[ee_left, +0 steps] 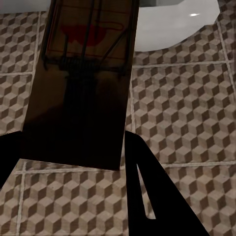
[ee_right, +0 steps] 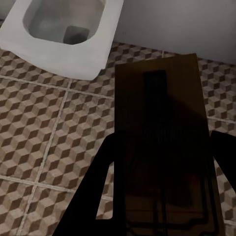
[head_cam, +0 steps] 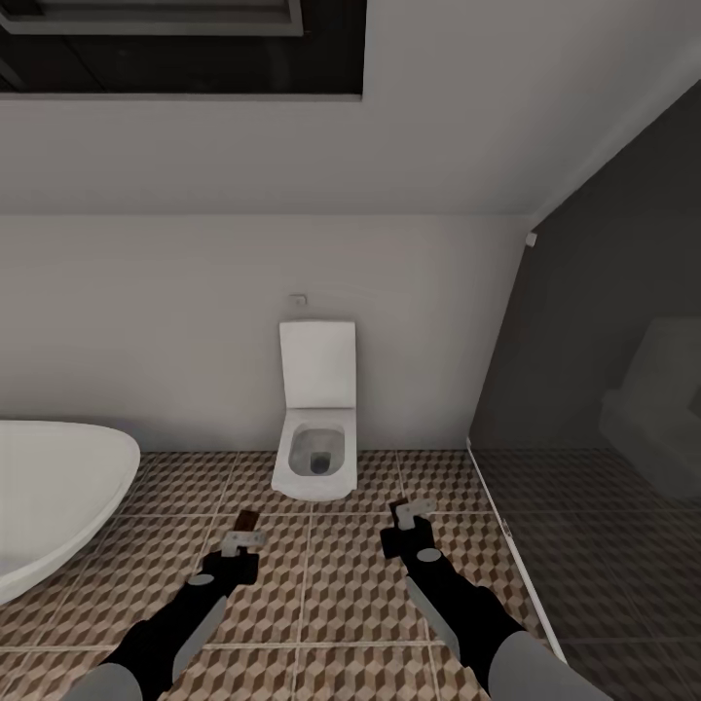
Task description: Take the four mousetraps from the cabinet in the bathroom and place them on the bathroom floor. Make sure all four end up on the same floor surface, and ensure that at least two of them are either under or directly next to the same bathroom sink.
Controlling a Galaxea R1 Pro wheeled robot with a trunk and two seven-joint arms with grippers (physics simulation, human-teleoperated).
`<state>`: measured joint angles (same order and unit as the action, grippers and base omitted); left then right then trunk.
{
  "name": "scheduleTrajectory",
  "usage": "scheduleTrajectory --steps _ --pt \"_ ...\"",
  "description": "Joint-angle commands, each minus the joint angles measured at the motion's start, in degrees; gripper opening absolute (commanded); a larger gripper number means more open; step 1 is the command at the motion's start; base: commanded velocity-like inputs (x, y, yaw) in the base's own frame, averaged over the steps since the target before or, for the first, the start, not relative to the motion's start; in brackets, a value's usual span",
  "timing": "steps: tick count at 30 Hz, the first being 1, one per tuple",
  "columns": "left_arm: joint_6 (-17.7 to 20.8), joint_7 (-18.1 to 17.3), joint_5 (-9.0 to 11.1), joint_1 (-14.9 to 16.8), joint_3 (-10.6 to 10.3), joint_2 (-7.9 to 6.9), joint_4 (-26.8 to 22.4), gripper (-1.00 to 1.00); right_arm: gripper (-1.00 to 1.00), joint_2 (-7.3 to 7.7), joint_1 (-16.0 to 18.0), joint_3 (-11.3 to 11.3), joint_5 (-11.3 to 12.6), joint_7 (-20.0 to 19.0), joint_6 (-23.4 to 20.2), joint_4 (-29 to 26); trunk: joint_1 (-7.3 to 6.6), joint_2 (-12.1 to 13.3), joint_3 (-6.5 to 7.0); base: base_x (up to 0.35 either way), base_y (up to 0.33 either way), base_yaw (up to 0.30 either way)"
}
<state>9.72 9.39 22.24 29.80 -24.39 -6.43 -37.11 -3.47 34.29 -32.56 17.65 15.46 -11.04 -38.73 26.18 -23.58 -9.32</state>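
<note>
Both arms reach forward over the cube-patterned bathroom floor [head_cam: 321, 613], facing a toilet. My left gripper [head_cam: 237, 541] is shut on a mousetrap [head_cam: 249, 524], held above the tiles. In the left wrist view this mousetrap [ee_left: 83, 88] is a brown board with a red patch and dark wire, clamped between dark fingers [ee_left: 147, 182]. My right gripper [head_cam: 413, 514] is shut on another mousetrap [head_cam: 391, 541]. The right wrist view has that mousetrap [ee_right: 162, 142] as a dark brown board between the fingers [ee_right: 98, 187]. The cabinet and the sink are out of view.
A white toilet [head_cam: 313, 458] with its lid up stands against the wall straight ahead. The rim of a white bathtub [head_cam: 58, 487] lies at the left. A dark glass partition [head_cam: 584, 389] with a floor rail bounds the right side.
</note>
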Motion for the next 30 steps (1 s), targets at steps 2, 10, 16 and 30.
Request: scheduleTrajectory --steps 2,10,16,30 --pt "-0.07 0.72 0.35 0.05 -0.67 -0.09 -0.16 -1.00 -1.00 0.00 0.07 -0.31 0.45 0.44 -0.01 -0.11 0.48 -0.95 -0.49 0.000 0.000 0.000" --pt "-0.23 0.72 0.35 0.05 -0.82 -0.08 -0.08 -1.00 -1.00 -0.04 0.07 -0.34 0.48 0.50 1.01 -0.12 2.24 -4.15 -1.92 0.000 0.000 0.000" --pt "-0.23 0.72 0.35 0.06 -0.83 -0.08 -0.07 -1.00 -1.00 -0.04 0.07 -0.32 0.52 0.49 0.99 -0.12 3.55 -6.56 -3.00 0.000 0.000 0.000" --pt "-0.23 0.72 0.35 0.07 -0.81 -0.08 -0.07 -1.00 -1.00 -0.11 0.07 -0.38 0.54 0.45 0.97 -0.12 6.63 -12.18 -5.51 0.000 0.000 0.000"
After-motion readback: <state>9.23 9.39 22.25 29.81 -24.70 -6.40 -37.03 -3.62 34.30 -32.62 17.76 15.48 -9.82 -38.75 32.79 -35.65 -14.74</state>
